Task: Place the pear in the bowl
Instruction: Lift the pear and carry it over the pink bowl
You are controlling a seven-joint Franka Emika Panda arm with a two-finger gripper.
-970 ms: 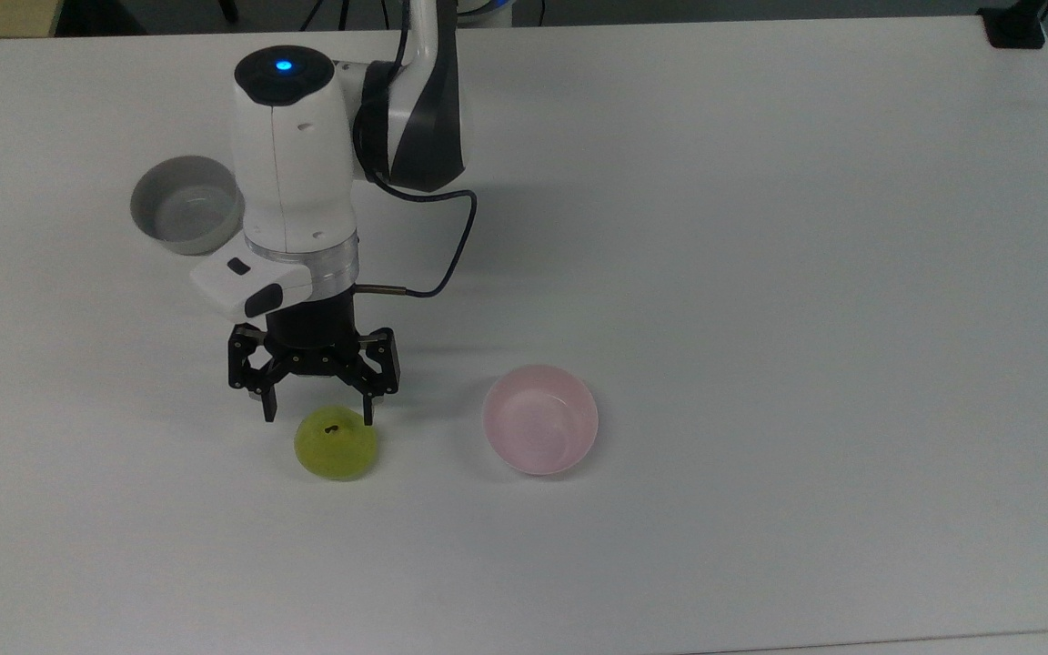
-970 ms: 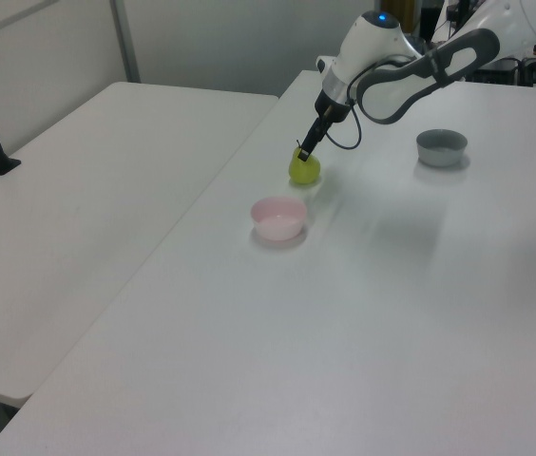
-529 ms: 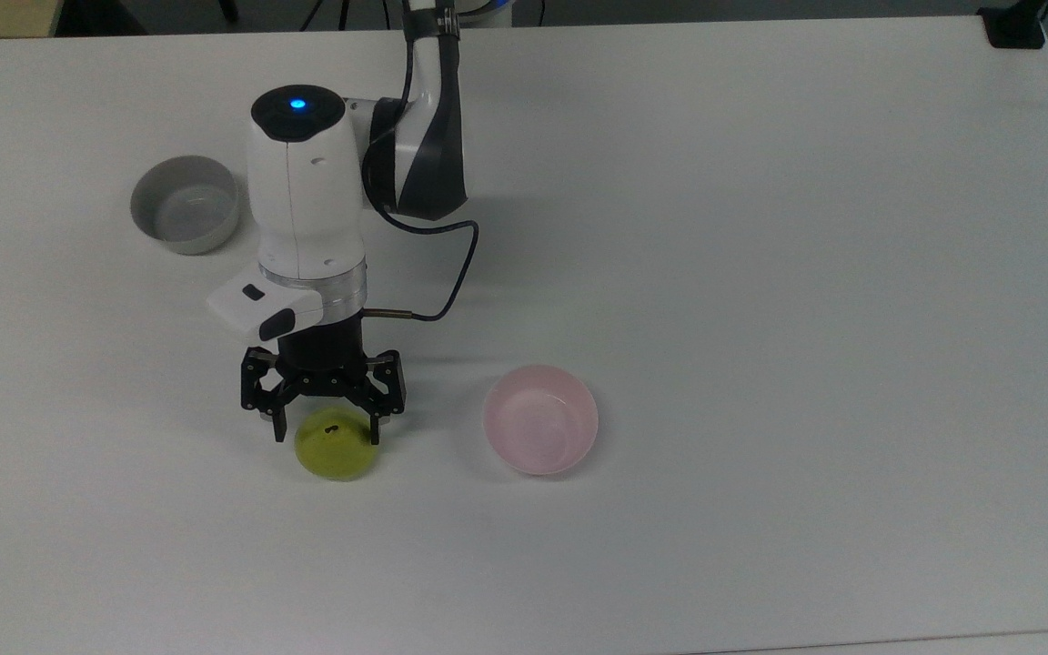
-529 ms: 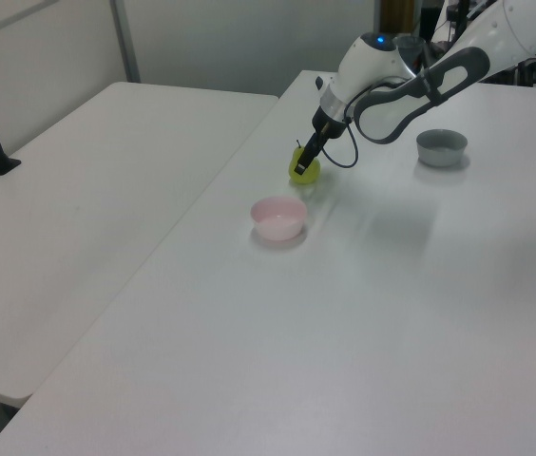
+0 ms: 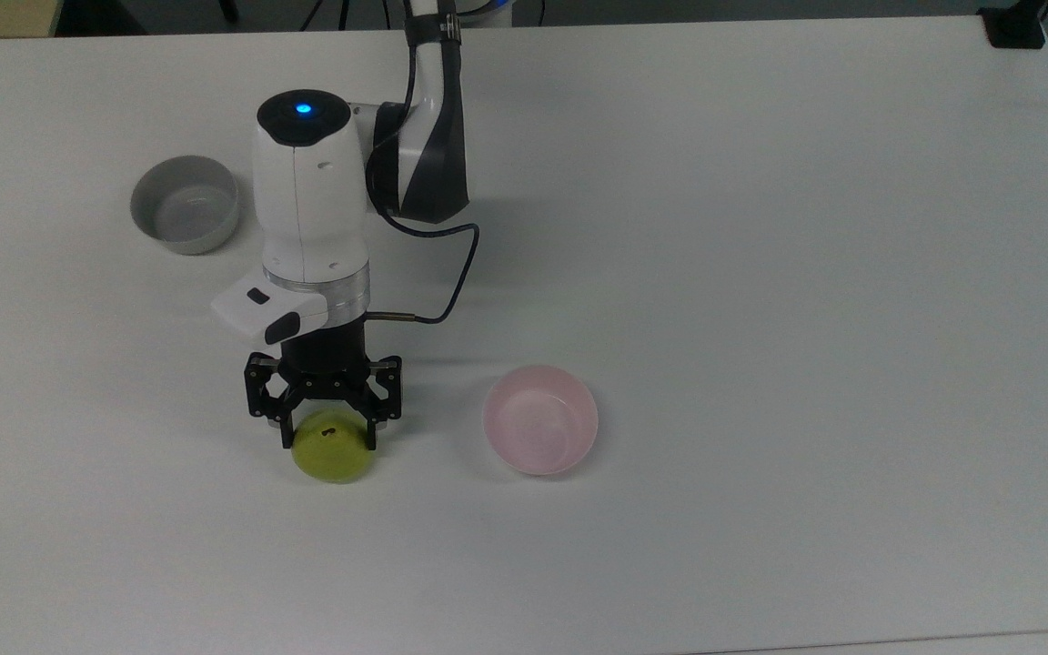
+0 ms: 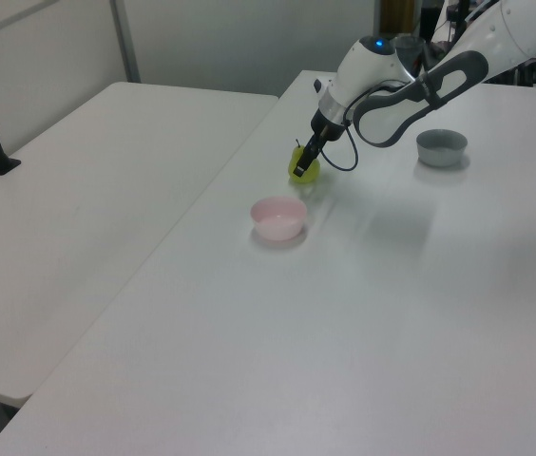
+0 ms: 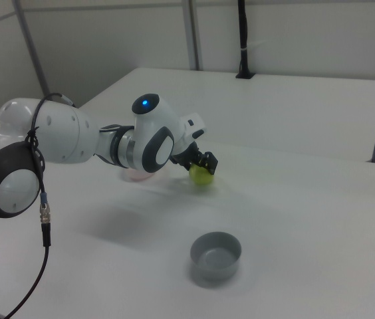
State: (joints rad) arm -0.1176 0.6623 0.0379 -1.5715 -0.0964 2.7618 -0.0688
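Since the frame a second ago the arm has come further toward the pear [image 5: 333, 453] and lower: in the top view the hand [image 5: 327, 443] then stood just above the fruit with its fingers spread wider than it, and now its two black fingers [image 5: 287, 433] reach down on either side of the pear's upper half, set narrower than before. The fingers stand close against the pear's flanks in the top view, but whether they already press on it cannot be told; the hand is partly closed around the fruit.

The pear itself sits on the white desk [image 5: 760, 273] in the same spot as before, stem up, its dark stem [image 5: 331, 431] showing between the fingers. In the left view the hand [image 6: 298, 172] covers part of the pear [image 6: 306, 171], and in the right view the pear [image 7: 201, 175] peeks out below the hand [image 7: 205, 164].

The pink bowl [image 5: 540, 431] stands upright on the desk to the top view's right of the pear, near it and not touching. In the left view the pink bowl [image 6: 278, 218] lies nearer the camera than the pear. A grey bowl [image 5: 186, 203] stands well apart toward the top view's upper left, beyond the arm's white wrist [image 5: 310, 191]; it also shows in the left view [image 6: 441, 146] and in the right view [image 7: 215, 254]. A dark cable [image 5: 451, 273] loops from the wrist.
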